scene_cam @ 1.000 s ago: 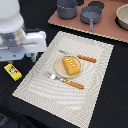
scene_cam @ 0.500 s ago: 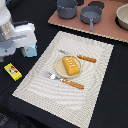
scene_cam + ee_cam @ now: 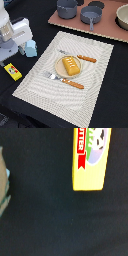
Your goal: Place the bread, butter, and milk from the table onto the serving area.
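Observation:
The bread [image 3: 71,65] lies on the round tan plate [image 3: 61,67] on the beige striped serving area [image 3: 55,95]. The butter [image 3: 13,71], a flat yellow box, lies on the black table [image 3: 105,100] off the mat at the exterior view's left; it also shows in the wrist view [image 3: 90,158]. The pale-blue milk carton [image 3: 31,48] stands upright on the table by the mat's edge. My gripper [image 3: 18,52] hangs above the table between milk and butter, beside the milk, open and holding nothing. Its fingers do not show in the wrist view.
A pinkish-brown board [image 3: 107,30] with grey pots [image 3: 67,8] and a pan [image 3: 91,14] lies beyond the mat. A fork [image 3: 52,76] and an orange-handled knife [image 3: 75,84] lie by the plate. A pale object [image 3: 2,183] shows at the wrist view's edge.
My arm has shifted slightly toward the exterior view's left, nearer the butter. The bread, milk and butter have not moved.

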### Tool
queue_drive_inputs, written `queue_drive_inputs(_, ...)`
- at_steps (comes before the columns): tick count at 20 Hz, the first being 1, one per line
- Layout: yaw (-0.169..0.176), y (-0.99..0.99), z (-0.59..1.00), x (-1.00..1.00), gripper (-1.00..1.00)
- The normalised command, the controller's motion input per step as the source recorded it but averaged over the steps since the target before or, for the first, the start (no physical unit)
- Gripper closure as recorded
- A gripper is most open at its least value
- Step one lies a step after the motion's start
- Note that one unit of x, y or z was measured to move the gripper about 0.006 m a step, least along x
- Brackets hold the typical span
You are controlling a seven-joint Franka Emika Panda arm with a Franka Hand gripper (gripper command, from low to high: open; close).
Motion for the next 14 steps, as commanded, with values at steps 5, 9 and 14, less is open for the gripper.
queue_drive_inputs(5,0.038,-0.17,-0.41,-0.03,-1.0)
queue_drive_inputs(9,0.036,-0.14,-0.35,-0.17,-1.0)
queue_drive_inputs(14,0.023,-0.19,-0.32,-0.26,-1.0)
